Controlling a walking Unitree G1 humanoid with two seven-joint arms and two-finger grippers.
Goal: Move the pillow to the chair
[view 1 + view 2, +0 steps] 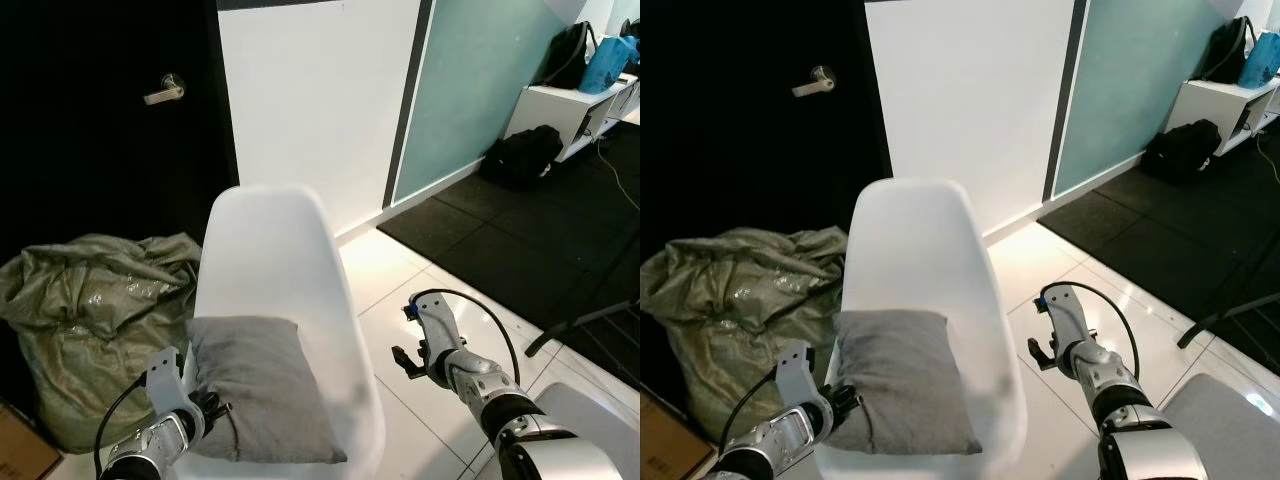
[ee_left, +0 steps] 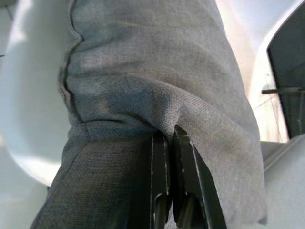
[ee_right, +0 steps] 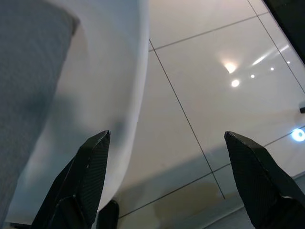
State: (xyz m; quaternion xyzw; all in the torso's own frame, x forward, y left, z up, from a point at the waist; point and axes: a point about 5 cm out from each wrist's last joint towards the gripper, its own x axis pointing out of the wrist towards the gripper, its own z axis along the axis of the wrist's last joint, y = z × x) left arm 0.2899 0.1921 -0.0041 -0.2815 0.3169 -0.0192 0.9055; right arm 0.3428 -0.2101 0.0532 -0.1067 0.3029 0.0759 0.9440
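A grey pillow (image 1: 260, 385) lies on the seat of the white shell chair (image 1: 265, 250), leaning against its left side. My left gripper (image 1: 210, 408) is at the pillow's left edge. In the left wrist view its fingers (image 2: 164, 157) are pressed together, shut on a fold of the pillow (image 2: 143, 71). My right gripper (image 1: 408, 357) hovers over the tiled floor just right of the chair. It is open with nothing between its fingers (image 3: 93, 167), and the chair's edge (image 3: 109, 86) is beside one of them.
An olive-green sack (image 1: 90, 320) slumps on the floor left of the chair, in front of a black door (image 1: 100, 150). A cardboard box (image 1: 20, 450) sits at the lower left. A black mat (image 1: 520, 230), a backpack (image 1: 520, 155) and a white shelf (image 1: 570, 105) lie to the far right.
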